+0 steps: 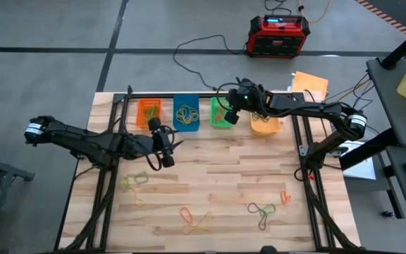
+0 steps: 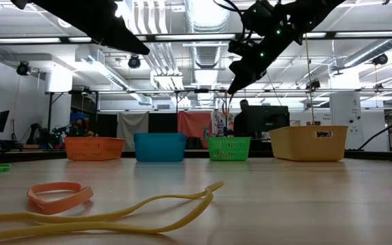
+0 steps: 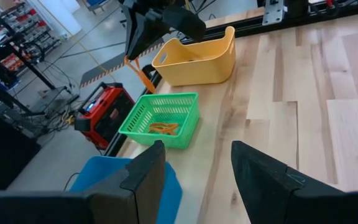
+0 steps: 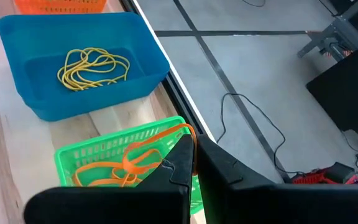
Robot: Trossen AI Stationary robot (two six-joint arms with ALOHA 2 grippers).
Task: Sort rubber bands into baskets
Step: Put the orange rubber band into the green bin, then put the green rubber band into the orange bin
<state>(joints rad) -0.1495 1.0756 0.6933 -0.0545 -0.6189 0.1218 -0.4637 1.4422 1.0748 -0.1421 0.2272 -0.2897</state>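
Observation:
Four baskets stand in a row at the table's far edge: orange (image 1: 149, 111), blue (image 1: 186, 113) with yellow rubber bands (image 4: 92, 65), green (image 1: 221, 113) with orange bands (image 3: 162, 128), and yellow-orange (image 1: 265, 124). My right gripper (image 1: 230, 117) hangs over the green basket (image 4: 104, 155), shut on an orange rubber band (image 3: 143, 78). My left gripper (image 1: 166, 147) hovers open, with nothing between its fingers, near the orange and blue baskets. Loose bands lie on the table's near half (image 1: 136, 181) (image 1: 263, 210). My right gripper pinches the orange rubber band at its top end (image 4: 188, 129) between its two shut fingertips, slanting down from the table's right. The band hangs below as a slack loop (image 2: 229, 102) over the green basket. I cannot tell whether its lower end touches the bands inside.
Orange and yellow bands (image 2: 60, 196) (image 1: 192, 219) lie near the front edge, and an orange one (image 1: 285, 197) lies at the right. Black frame rails (image 1: 309, 176) run along both table sides. A red-and-black box (image 1: 279, 35) sits on the floor beyond.

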